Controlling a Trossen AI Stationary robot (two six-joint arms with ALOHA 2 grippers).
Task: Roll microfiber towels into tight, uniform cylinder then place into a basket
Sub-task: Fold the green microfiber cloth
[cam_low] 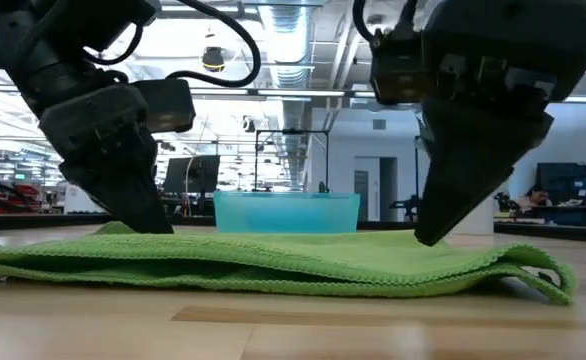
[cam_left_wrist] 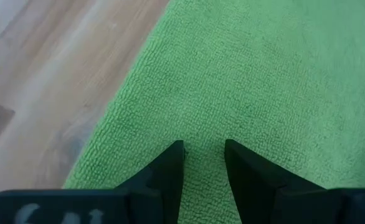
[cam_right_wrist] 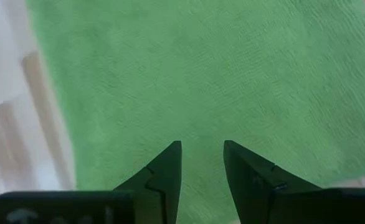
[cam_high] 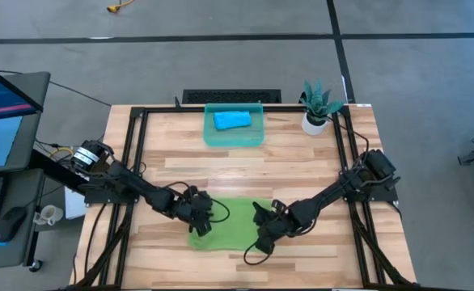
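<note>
I see the lime-green towel (cam_high: 225,229) lying flat on the near part of the desk (cam_high: 302,153), folded into layers as the low view shows along its near edge.

My left pincer (cam_high: 201,220) stands on the towel's left portion. Its fingers (cam_left_wrist: 170,171) are parted by a narrow gap, tips down on the cloth, with nothing gripped between them. The towel's left edge lies just beside them, with bare wood beyond.

My right pincer (cam_high: 263,234) stands on the towel's right portion. Its fingers (cam_right_wrist: 167,171) show the same narrow gap, tips on or just above the cloth, nothing held. The towel's edge and bare desk lie near on one side.

Between the two pincers a strip of towel is uncovered.

Beyond the towel, a wide band of bare wood runs across the middle of the desk.

At the far edge sits the basket (cam_high: 257,133), well apart from both pincers. The sky-blue towel (cam_high: 231,120) lies inside it, rolled. A potted plant (cam_high: 318,109) stands just right of the basket.
</note>
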